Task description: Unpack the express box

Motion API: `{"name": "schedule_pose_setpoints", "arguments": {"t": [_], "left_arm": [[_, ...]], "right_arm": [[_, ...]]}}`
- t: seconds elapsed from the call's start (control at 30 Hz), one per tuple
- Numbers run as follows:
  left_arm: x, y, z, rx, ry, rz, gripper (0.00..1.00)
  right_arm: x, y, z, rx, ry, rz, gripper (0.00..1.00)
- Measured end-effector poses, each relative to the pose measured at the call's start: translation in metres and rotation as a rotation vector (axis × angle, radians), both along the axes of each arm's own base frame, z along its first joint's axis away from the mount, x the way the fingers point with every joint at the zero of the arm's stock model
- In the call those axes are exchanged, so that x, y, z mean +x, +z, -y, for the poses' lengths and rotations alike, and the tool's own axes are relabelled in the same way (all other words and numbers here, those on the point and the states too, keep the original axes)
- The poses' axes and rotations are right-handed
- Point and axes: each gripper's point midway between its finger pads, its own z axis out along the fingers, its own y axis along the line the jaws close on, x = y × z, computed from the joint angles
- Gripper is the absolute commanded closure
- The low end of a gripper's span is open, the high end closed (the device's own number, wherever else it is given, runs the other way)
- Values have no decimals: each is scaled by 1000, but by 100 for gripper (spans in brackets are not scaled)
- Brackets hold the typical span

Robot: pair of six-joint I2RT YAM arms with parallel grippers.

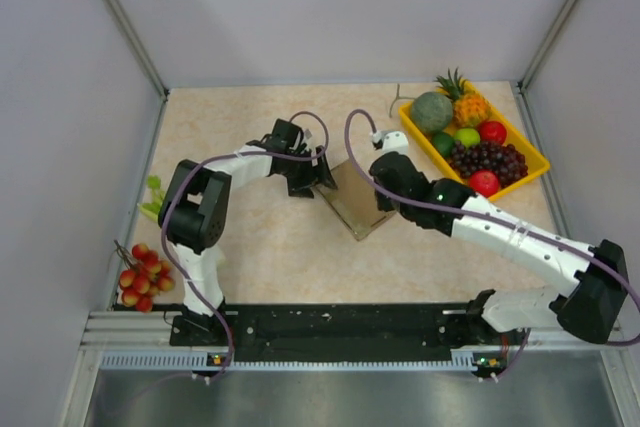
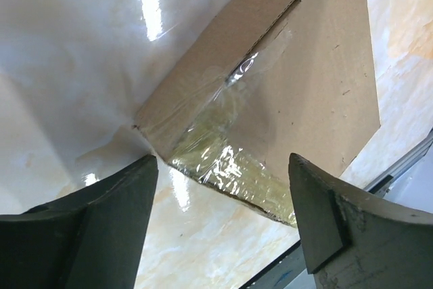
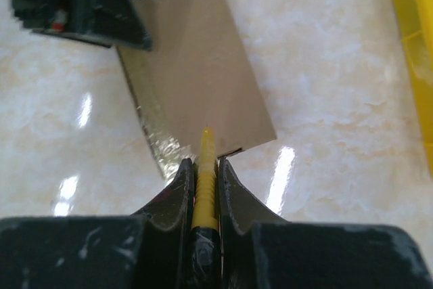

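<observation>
A brown cardboard box [image 1: 352, 202] lies flat in the middle of a pale marble-look table [image 1: 260, 247], lid closed, with shiny clear tape along one edge. The left gripper [image 2: 222, 160] hovers at the box's taped corner, its jaws spread wide, with a gap on each side and nothing held. The right gripper [image 3: 205, 164] is clamped on a yellow tool [image 3: 206, 145] whose tip sits over the opposite edge of the box. A yellow tray [image 1: 425, 150] of fruit stands at the far right corner. Red fruit [image 1: 143, 277] lies at the table's left edge.
</observation>
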Motion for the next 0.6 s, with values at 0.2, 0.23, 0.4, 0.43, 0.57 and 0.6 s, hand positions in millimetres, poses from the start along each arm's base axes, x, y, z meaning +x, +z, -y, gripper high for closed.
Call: {"name": "schedule_pose_setpoints", "arguments": {"t": [0.2, 0.23, 0.4, 0.43, 0.57, 0.6], "left_arm": [[-7, 11, -12, 7, 22, 25, 17], [-8, 14, -14, 8, 27, 31, 17], [-24, 21, -21, -7, 52, 42, 20], [-28, 19, -23, -10, 55, 34, 20], [-46, 6, -25, -27, 70, -20, 21], [-50, 3, -25, -31, 74, -34, 21]], "right_arm": [[44, -28, 49, -15, -205, -50, 100], [52, -35, 56, -22, -231, -64, 100], [74, -79, 75, -94, -281, -157, 100], [75, -87, 75, -110, -271, -177, 100], [72, -103, 69, -132, -224, -227, 100], [71, -104, 68, -129, -216, -231, 100]]}}
